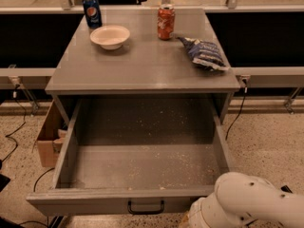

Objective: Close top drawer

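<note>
Arm [247, 205] at desk's [142, 65] front-right corner, gripper cut off (jaws unseen, cannot tell), top drawer [142, 160] open past front edge.

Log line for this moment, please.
top drawer: fully open, crumbs only | handle: nothing on it | arm: lower right by drawer front | gripper: not in view

The top drawer [142, 170] stands out before the table [142, 75]; on top, bowl [109, 36] left, can [166, 21] middle, bag [204, 53] right. The arm [251, 203] is at the drawer's front right corner, gripper apparently below view.
</note>
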Motion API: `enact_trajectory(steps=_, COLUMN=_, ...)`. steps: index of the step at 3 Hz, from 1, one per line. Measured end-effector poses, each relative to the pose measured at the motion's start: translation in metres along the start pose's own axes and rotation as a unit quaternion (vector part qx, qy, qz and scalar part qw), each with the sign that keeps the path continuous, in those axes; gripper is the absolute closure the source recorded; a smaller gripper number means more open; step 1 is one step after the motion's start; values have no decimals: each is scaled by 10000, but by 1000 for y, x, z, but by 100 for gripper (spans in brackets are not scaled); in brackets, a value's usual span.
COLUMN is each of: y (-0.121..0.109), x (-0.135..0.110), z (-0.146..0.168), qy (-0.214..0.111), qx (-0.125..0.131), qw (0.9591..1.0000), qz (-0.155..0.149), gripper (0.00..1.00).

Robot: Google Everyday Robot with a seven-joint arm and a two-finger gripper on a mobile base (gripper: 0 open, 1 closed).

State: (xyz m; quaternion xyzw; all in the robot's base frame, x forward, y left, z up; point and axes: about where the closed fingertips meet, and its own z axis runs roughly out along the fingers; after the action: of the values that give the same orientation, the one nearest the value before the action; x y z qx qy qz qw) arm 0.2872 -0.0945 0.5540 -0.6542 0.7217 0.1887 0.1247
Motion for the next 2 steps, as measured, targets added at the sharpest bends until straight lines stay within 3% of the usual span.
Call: enact_trajectory(steps=2, y=-51, x=-9, z=-10, qy=289, qx=151, qw=9994, qz=-152, gripper=100)
